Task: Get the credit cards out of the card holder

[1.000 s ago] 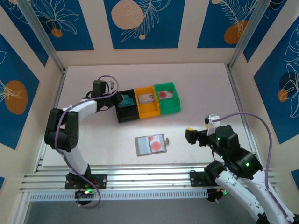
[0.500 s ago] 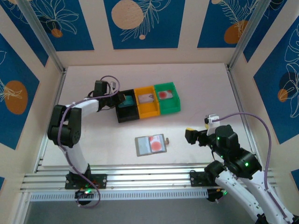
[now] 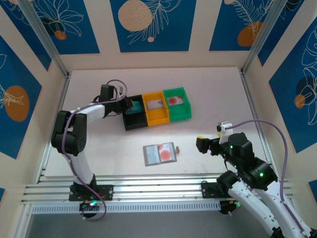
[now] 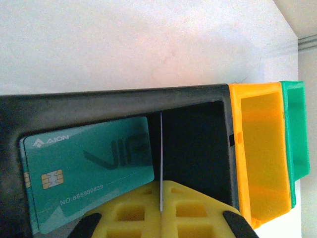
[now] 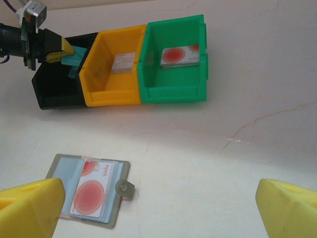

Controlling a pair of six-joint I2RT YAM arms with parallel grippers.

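Teal plastic card sits in the black plastic bin beside the clenched left pincer. The red-dotted card in the grey folding card holder likely awaits the gaping right pincer.

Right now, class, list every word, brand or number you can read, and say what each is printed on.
"AION": top left of the teal card in the black bin.
"VI": large letters on it; a third is unclear.
"NO.888880839": its lower edge, digits soft.
Red print on the pocketed card in the card holder: too blurred.
Print on the orange bin's card and the green bin's card: too small.
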